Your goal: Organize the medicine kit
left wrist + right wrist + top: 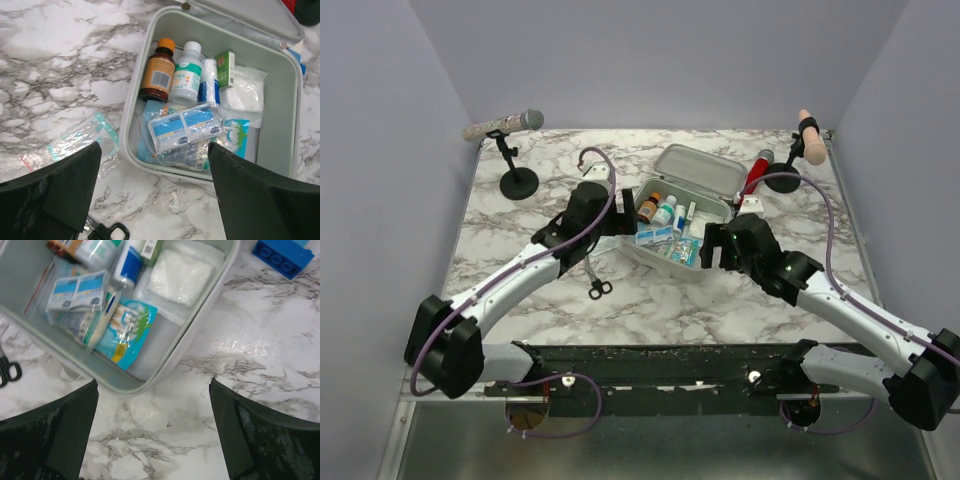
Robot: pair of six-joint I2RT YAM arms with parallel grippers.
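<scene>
Left gripper (pixel 153 150) and right gripper (pixel 153 385) angled downward, jaws wide apart.

The pale grey, round-cornered kit (pixel 278 131) is sitting open near the middle of the marble table (pixel 520 290), turned at a slant to its edges. Its hinged lid (pixel 700 170) is leaning back on the far side, inner face showing. Inside, an amber bottle (pixel 157 72) with an orange cap and a white bottle (pixel 186 72) are lying side by side at the far end, a small green box (pixel 226 68) near them. Blue-and-white sachets (pixel 185 127) are piling up by the near wall, with a swab pack (pixel 125 332) and a gauze pad (pixel 180 277) filling the right side.
</scene>
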